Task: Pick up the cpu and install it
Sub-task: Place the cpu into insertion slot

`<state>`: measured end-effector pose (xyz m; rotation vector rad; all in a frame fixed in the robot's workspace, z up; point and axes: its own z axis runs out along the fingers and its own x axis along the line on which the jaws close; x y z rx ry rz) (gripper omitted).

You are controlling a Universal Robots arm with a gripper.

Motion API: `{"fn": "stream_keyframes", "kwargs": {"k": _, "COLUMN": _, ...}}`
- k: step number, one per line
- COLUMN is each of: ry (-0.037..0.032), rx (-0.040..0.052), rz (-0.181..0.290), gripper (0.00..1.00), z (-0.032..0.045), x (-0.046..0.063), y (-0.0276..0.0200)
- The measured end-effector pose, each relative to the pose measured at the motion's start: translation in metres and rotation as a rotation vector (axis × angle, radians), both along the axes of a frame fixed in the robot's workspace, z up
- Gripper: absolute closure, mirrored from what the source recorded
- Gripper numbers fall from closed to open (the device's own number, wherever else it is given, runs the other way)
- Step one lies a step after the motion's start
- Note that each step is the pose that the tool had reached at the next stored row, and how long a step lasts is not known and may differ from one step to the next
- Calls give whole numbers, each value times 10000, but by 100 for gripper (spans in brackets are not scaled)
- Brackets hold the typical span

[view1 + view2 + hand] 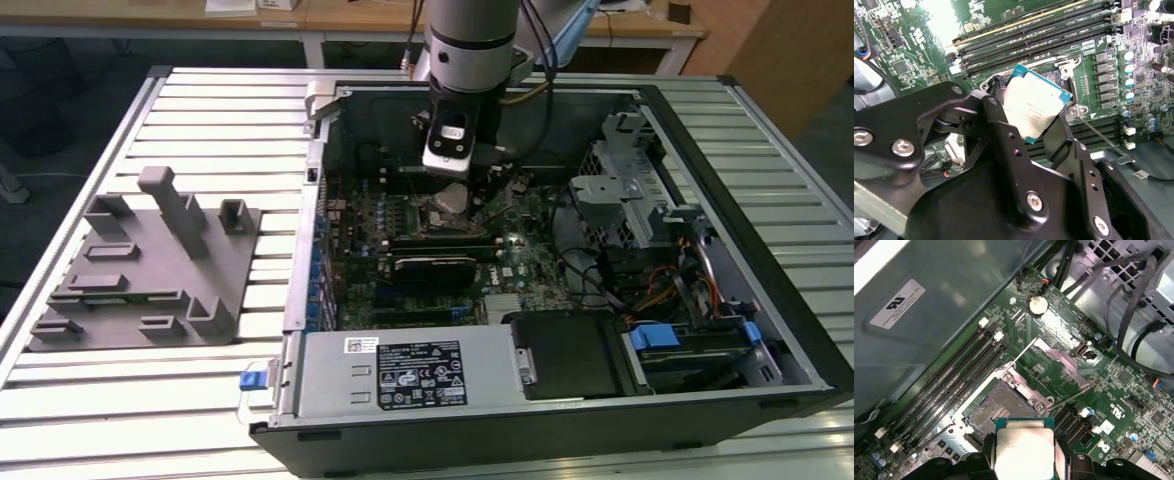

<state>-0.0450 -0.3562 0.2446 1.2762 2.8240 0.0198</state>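
The cpu (1033, 107) is a small square chip with a pale silvery top and a teal rim. My gripper (1026, 127) is shut on it, one black finger on each side. In the first wrist view the cpu (1025, 450) hangs just above the open socket (999, 407) on the green motherboard (1114, 390). In the exterior view my gripper (451, 185) is lowered inside the open computer case (747, 300), holding the cpu (453, 197) over the motherboard (534, 255).
A grey plastic tray (147, 270) with upright posts lies on the slatted table at the exterior view's left. Memory slots (954, 375) run beside the socket. Cables (1134, 300) and a drive cage (627, 190) crowd the exterior view's right of the case; the power supply (400, 375) sits at the front.
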Motion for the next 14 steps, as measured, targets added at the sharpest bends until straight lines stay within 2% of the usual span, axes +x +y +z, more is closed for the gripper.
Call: {"fn": "stream_keyframes", "kwargs": {"k": 14, "ry": 0, "rx": 0, "rz": -1205, "gripper": 45, "z": 0, "x": 0, "y": 0}}
